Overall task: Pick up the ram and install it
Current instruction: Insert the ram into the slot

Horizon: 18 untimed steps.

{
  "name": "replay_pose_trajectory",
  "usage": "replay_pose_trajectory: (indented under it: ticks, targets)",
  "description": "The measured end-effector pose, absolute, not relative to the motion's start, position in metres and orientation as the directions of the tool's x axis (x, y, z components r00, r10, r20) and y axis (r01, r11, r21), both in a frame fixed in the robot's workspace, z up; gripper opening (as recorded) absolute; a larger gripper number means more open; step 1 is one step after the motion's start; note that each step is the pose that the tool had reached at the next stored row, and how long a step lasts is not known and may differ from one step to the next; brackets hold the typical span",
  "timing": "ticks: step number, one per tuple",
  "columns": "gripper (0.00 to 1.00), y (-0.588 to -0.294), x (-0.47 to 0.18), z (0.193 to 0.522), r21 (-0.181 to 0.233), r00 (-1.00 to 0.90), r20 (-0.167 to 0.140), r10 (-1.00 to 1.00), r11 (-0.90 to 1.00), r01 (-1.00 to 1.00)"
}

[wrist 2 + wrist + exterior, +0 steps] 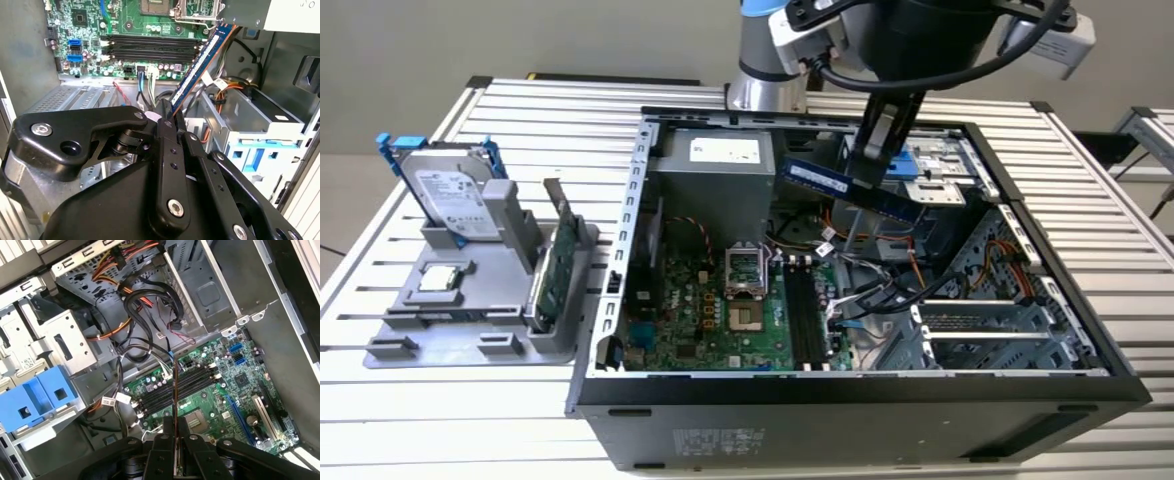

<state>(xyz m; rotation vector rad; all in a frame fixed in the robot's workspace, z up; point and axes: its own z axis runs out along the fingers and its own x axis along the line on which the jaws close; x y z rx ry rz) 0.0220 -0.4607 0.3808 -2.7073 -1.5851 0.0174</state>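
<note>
Clearly the hand (867, 175) is pinched shut on the ram (821, 180), its two black fingers (167, 165) pressed against the flat faces of the stick. In the exterior view we see the ram held in the air over the far part of the open computer case (607, 330), just to the right of the grey power supply (714, 165). It hangs tilted, with the end toward the exterior view's right sitting lower. In the second wrist view the ram (202, 65) juts out from the hand (170, 117) at a slant, a light label along its face. In the first wrist view we see the ram (175, 400) edge-on as a thin line rising from the hand (175, 440). It is well apart from the motherboard (707, 320) and its black memory slots (803, 315), which lie below it in both wrist views (150, 47) (175, 387).

The case sits on the slatted desk (1067, 150), toward its near edge. Beside it, toward the desk's edge at the exterior view's left, a grey holder (400, 350) carries an upright hard drive (454, 195), a green expansion card (554, 270) and a small processor chip (440, 278).
</note>
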Motion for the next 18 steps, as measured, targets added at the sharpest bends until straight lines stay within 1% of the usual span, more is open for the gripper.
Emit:
replay_pose_trajectory:
  ticks: [18]
  targets:
    - [0.0,-0.4606,0.022,0.3808,-0.009,0.57,-0.007,0.821,-0.57,0.821]
